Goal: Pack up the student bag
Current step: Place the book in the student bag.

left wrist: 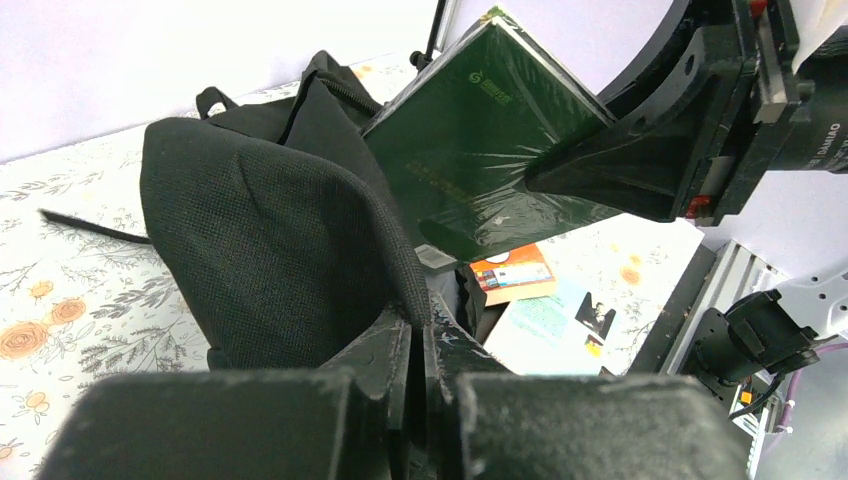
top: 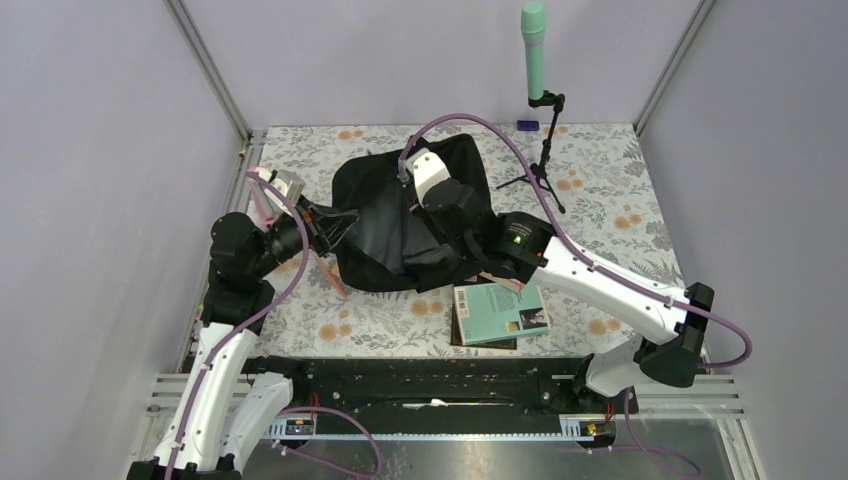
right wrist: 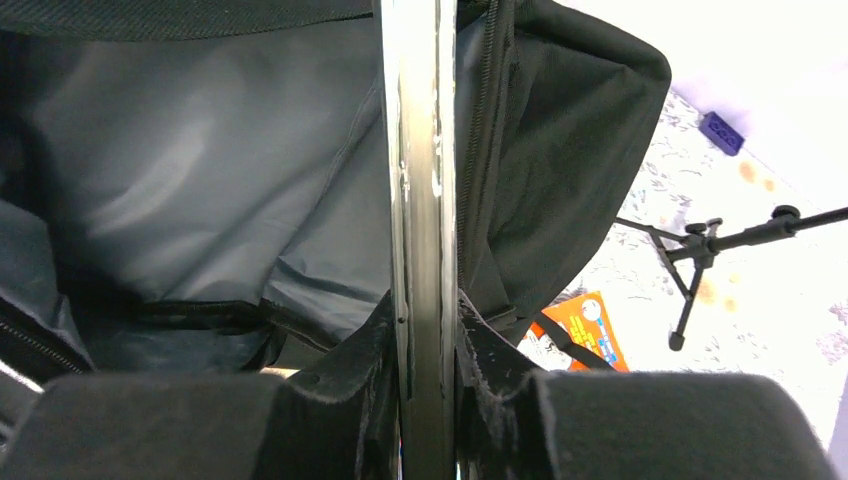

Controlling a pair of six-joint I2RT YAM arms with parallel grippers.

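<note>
The student bag (top: 455, 160) is a large black backpack lying in the middle of the table, its mouth held open. My left gripper (top: 318, 222) is shut on the bag's left opening edge; the left wrist view shows its jaws (left wrist: 420, 325) pinching the black fabric (left wrist: 260, 230). My right gripper (top: 440, 205) is shut on a dark green book (left wrist: 480, 150) and holds it tilted in the bag's mouth. In the right wrist view the book (right wrist: 420, 150) stands edge-on between the jaws (right wrist: 425, 310), with the grey lining (right wrist: 200, 170) beside it.
A teal book (top: 502, 310) lies on another book just in front of the bag, with an orange book (left wrist: 512, 272) beside it. A green microphone (top: 534, 40) on a tripod stand (top: 540, 170) and a small blue object (top: 527, 126) are at the back right. A pink strip (top: 262, 200) stands by the left arm.
</note>
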